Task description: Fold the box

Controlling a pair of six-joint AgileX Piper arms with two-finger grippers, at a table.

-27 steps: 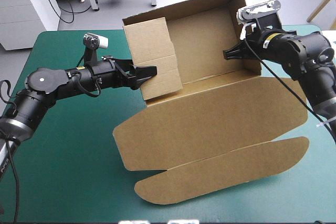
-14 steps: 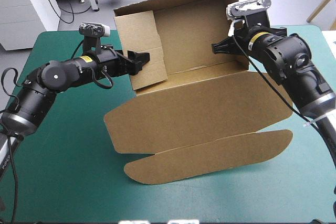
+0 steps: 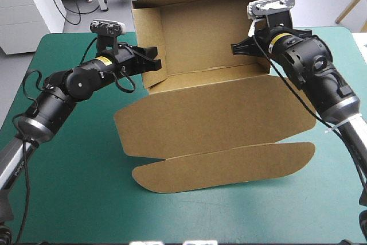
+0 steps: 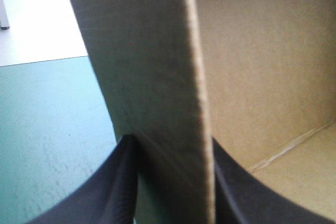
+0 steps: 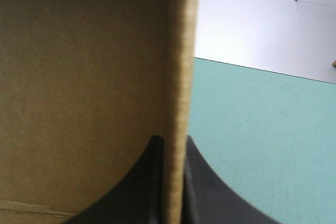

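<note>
Here the brown box is held up, tilted, over the teal-green cover (image 3: 63, 187). The back and side walls stand raised at the far end, and the wide lid panel (image 3: 218, 116) and its rounded flap (image 3: 229, 164) hang tilted down toward the near edge. My left gripper (image 3: 153, 61) is closing on the left side wall (image 4: 157, 77), with the board between its black fingers. My right gripper (image 3: 238, 49) pinches the right side wall (image 5: 178, 51).
</note>
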